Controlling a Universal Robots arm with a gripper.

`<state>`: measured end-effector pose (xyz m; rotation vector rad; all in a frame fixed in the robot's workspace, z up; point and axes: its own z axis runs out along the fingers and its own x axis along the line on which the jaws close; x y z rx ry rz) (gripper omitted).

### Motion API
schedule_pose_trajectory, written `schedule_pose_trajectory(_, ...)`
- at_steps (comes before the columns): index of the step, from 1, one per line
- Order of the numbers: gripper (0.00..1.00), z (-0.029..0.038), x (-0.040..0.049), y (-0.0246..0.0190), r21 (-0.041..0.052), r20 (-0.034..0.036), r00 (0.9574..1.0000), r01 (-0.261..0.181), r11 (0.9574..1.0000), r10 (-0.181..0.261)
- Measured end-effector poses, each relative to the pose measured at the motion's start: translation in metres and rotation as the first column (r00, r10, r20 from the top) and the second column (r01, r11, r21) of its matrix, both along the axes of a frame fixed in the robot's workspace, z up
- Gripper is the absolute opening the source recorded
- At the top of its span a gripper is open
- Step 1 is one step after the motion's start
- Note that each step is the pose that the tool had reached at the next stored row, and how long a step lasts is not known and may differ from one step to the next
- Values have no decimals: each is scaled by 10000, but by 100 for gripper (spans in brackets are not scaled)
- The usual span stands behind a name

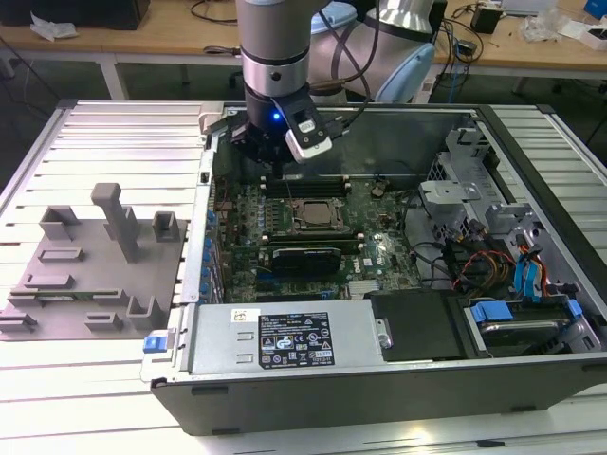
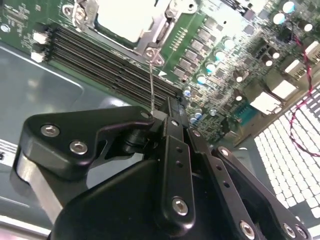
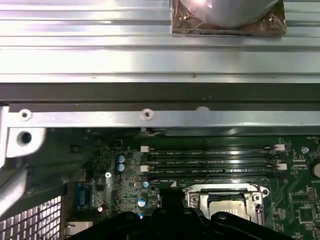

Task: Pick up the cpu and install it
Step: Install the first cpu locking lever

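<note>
Black gripper (image 2: 169, 109) jaws sit closed on the upper end of the thin wire lever (image 2: 151, 82). Just beyond, the cpu (image 2: 125, 17) lies seated in the metal-framed socket (image 2: 161, 30) of the green motherboard (image 2: 185, 36), inside the open computer case (image 1: 313, 393).

A silver ribbed aluminium table top (image 1: 114, 142) gleams under bright overhead light, while pale wooden workbenches (image 1: 142, 43) on white legs, strewn with black cables (image 1: 213, 11), line the far side.
</note>
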<state>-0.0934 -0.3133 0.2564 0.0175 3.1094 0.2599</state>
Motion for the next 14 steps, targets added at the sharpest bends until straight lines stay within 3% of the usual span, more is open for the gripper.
schedule_pose_trajectory(3, 11, -8, 88, -4, 1, -57, 10000, 4, 10000, -4)
schedule_pose_trajectory(10, 11, -52, 315, -7, 1, -94, 9999, 60, 10000, -60)
schedule_pose_trajectory(14, 11, -54, 319, -7, -1, -94, 9999, 61, 10000, -61)
